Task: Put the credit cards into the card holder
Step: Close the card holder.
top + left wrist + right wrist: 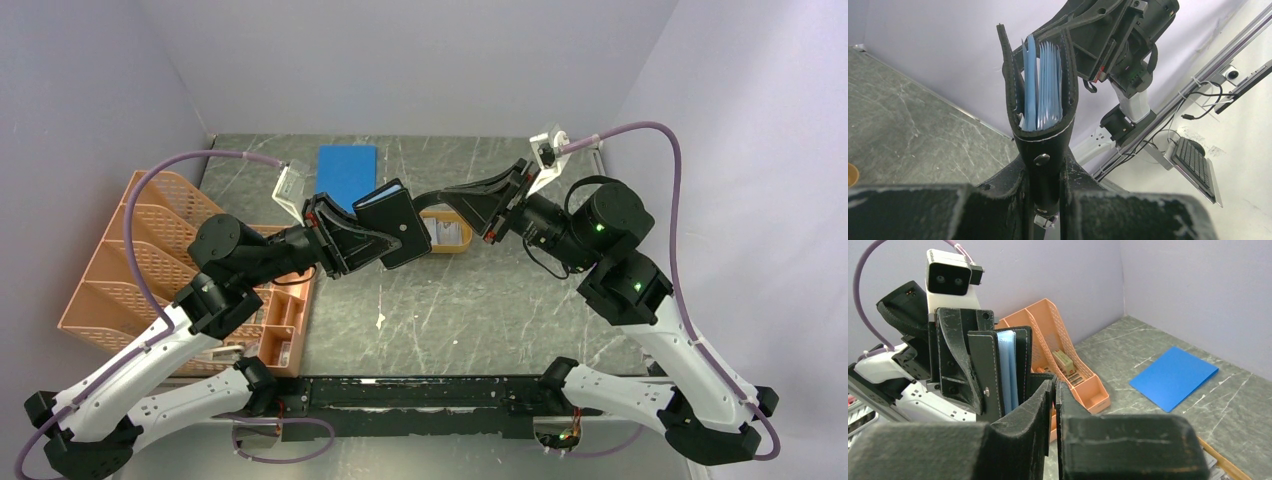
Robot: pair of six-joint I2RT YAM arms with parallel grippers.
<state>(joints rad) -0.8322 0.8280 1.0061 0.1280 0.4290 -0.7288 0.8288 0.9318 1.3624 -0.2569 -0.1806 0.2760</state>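
One small black leather-like card holder (402,226) hangs in the air above the grey marbled tabletop (450,310). It has pale stitching along its edges and a metal snap stud on its cover. It gapes slightly, showing a fan of bluish-grey inner pockets packed close together. The left fingers (372,245) are clamped tight on its folded spine end, one on each outer face. Its open edge points away from them toward the right fingers (1054,389). Those stand very narrow, almost touching, with only a thin slit between them. No card shows in that slit. Their tips are just beside the holder's open edge, and whether they touch it cannot be told. Just beyond and below the right fingers, partly hidden by them, a small orange oval tray (447,249) sits on the tabletop. It holds a few pale credit cards (453,231). Past the left fingers, toward the back wall, lies a flat blue sheet (347,170). Out to the side of the left arm stands an orange mesh file rack (130,270). One of its slots holds small tan, box-like items too small to identify.
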